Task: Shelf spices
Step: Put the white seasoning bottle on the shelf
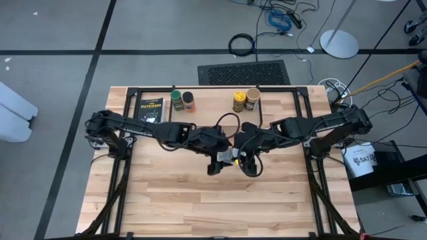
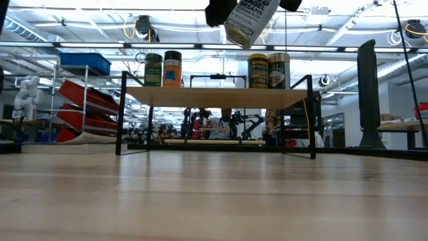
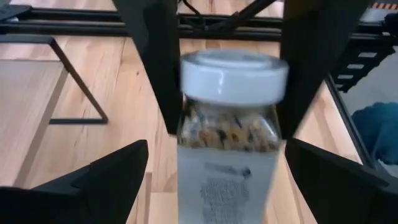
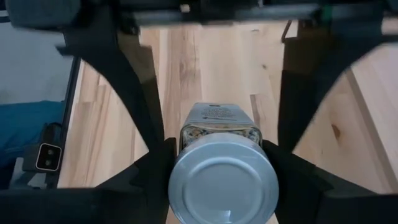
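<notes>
I was in the middle of a hand-over above the table's centre. My right gripper [image 4: 221,155] had its fingers pressed against both sides of the white-lidded jar [image 3: 231,124], just under the lid, and carried it in the air. My left gripper [image 3: 214,180] stood at its widest, its 2 fingers well clear of the jar's flanks and gripping nothing. I judged that the jar now belonged to the right arm alone.

4 jars already stood on the shelf [image 2: 214,97]: the green-lidded jar [image 1: 176,100] and the dark-lidded orange jar [image 1: 189,101] side by side toward the left, the yellow-lidded jar [image 1: 238,101] and the tan-lidded jar [image 1: 252,99] side by side toward the right. A bare stretch of plank lay between the 2 pairs. The white-lidded one looked to be the last.

The next move called for my left gripper to close on the jar, then for my right gripper to let go and my left arm to carry it toward the far edge and set it upright on the plank, most likely in that gap.

The high view showed both arms meeting mid-table and a flat black packet [image 1: 151,109] near the shelf's left end, but the jar was nearly lost among the fingers. The low view showed the jar hanging tilted, well above the plank's level. Only the wrist views showed which fingers touched the jar and which stood apart.
</notes>
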You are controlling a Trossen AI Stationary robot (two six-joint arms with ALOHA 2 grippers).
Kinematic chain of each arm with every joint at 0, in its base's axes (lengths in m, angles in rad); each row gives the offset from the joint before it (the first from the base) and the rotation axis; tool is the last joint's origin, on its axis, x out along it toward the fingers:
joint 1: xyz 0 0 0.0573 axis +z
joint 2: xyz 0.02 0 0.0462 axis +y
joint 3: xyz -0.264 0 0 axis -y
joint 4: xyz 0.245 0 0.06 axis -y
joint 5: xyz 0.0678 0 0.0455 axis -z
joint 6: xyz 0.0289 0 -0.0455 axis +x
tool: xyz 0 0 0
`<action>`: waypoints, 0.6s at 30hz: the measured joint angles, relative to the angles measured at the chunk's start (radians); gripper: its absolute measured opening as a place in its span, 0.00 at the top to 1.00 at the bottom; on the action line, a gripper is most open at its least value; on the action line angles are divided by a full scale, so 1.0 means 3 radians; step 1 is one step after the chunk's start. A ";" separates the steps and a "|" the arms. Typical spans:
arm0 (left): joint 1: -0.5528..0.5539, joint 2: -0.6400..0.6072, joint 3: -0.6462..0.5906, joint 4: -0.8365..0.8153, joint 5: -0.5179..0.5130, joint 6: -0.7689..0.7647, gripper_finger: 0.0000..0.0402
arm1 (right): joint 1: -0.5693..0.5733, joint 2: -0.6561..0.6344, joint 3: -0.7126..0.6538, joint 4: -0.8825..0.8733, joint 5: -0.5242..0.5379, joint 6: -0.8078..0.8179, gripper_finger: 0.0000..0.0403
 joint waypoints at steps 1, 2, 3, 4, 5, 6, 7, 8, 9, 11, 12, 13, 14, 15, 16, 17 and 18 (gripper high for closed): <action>0.0005 0.0015 0.0000 0.0036 0.0000 0.0001 0.03 | 0.0000 0.0001 0.0000 0.0007 -0.0001 0.0000 0.50; 0.0009 0.0024 0.0000 0.0046 0.0000 0.0000 0.03 | 0.0000 0.0000 0.0000 0.0007 0.0000 0.0000 0.50; 0.0017 0.0026 -0.0001 0.0052 0.0000 -0.0003 0.03 | 0.0000 0.0000 0.0000 0.0005 0.0000 0.0000 0.50; 0.0027 0.0025 -0.0003 0.0092 0.0000 -0.0001 0.04 | 0.0000 0.0000 0.0000 0.0007 0.0000 0.0000 0.50; 0.0031 0.0021 -0.0001 0.0130 0.0000 -0.0002 0.06 | 0.0000 0.0000 0.0000 0.0006 0.0000 0.0000 0.50; 0.0042 0.0016 -0.0001 0.0132 0.0000 -0.0004 0.07 | 0.0000 0.0000 0.0000 0.0005 0.0000 0.0000 0.50; 0.0052 0.0016 -0.0001 0.0136 0.0000 -0.0003 0.09 | 0.0000 0.0000 0.0000 0.0006 0.0000 0.0000 0.50; 0.0060 0.0017 -0.0002 0.0137 0.0011 -0.0004 0.12 | 0.0000 0.0000 0.0000 0.0006 0.0003 0.0000 0.50; 0.0068 0.0017 -0.0002 0.0132 0.0026 -0.0004 0.14 | 0.0000 0.0000 0.0000 0.0006 0.0015 -0.0004 0.50; 0.0077 0.0017 -0.0001 0.0135 0.0068 -0.0004 0.20 | -0.0001 0.0000 0.0000 0.0014 0.0008 -0.0009 0.50; 0.0082 0.0017 -0.0001 0.0135 0.0111 -0.0001 0.23 | -0.0001 0.0000 0.0000 0.0019 0.0011 -0.0010 0.50; 0.0083 0.0017 -0.0001 0.0133 0.0124 0.0006 0.25 | 0.0000 0.0000 0.0000 0.0019 0.0004 -0.0010 0.50; 0.0083 0.0017 -0.0001 0.0133 0.0140 0.0014 0.28 | 0.0000 0.0000 0.0000 0.0019 0.0011 -0.0011 0.50; 0.0083 0.0017 -0.0001 0.0134 0.0140 0.0019 0.31 | 0.0000 0.0000 0.0000 0.0019 0.0012 -0.0011 0.50; 0.0082 0.0017 -0.0001 0.0134 0.0140 0.0019 0.34 | 0.0000 0.0000 0.0000 0.0019 0.0006 -0.0010 0.50; 0.0084 0.0017 -0.0001 0.0129 0.0141 0.0020 0.37 | 0.0000 0.0000 0.0000 0.0018 0.0009 -0.0010 0.50; 0.0088 0.0017 -0.0001 0.0128 0.0149 0.0031 0.40 | 0.0000 0.0000 0.0000 0.0015 0.0009 -0.0011 0.50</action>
